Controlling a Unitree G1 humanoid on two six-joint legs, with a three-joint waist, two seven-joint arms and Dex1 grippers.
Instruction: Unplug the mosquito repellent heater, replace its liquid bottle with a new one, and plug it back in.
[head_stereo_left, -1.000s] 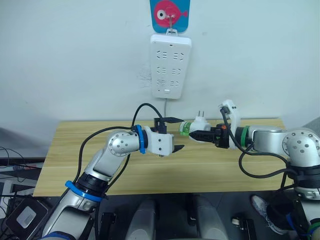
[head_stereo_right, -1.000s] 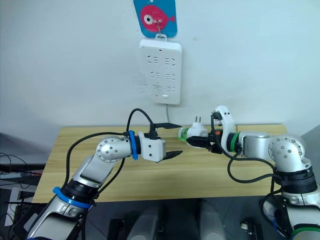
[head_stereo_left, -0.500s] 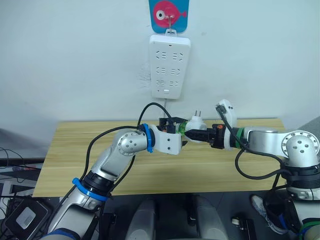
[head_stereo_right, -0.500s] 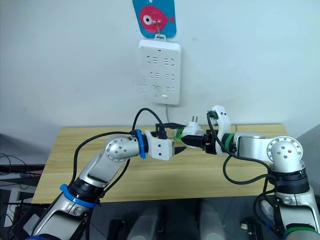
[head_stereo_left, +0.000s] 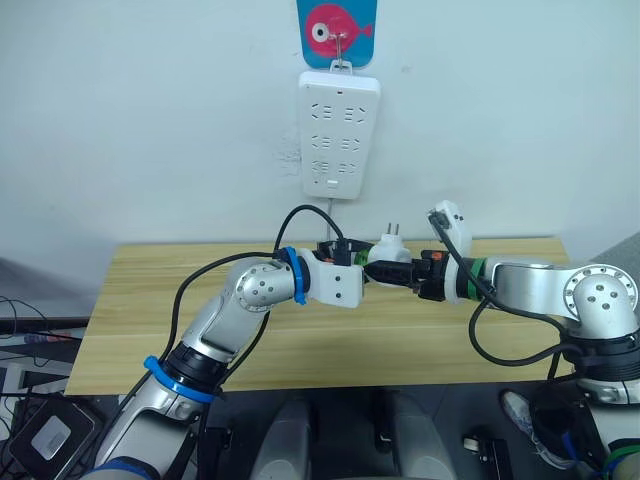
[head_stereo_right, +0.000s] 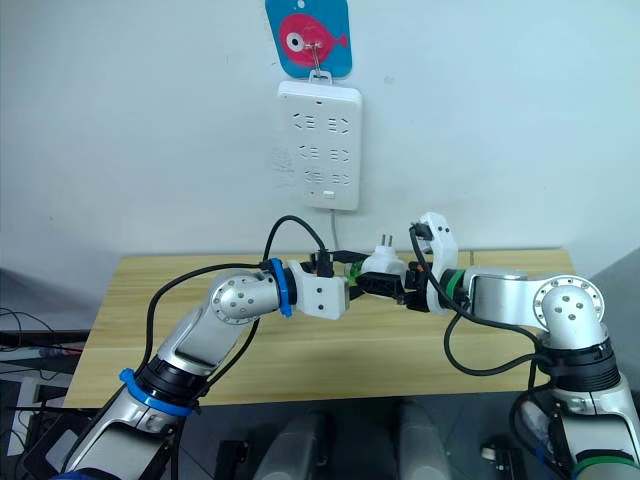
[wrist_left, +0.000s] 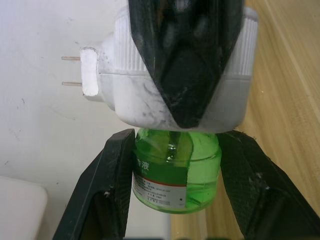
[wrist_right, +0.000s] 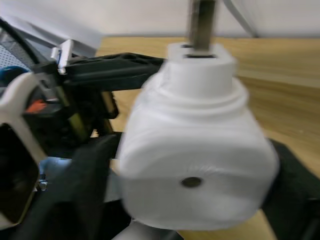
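now the right jaws open around the heater (head_stereo_left: 388, 262) while the left jaws pinch its green bottle (wrist_left: 176, 171).

The mosquito repellent heater (wrist_left: 150, 90) is white; its liquid bottle (wrist_left: 175, 172) is clear green with a white printed label. Both end effectors' fingers (wrist_left: 107, 200) are black (matte), against a pale wood-grain desk (head_stereo_left: 140, 300).

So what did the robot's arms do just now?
The left tool moved right and closed its fingers around the green bottle under the mosquito repellent heater. The right tool opened its jaws around the heater, moving slightly left. The power strip stayed put.
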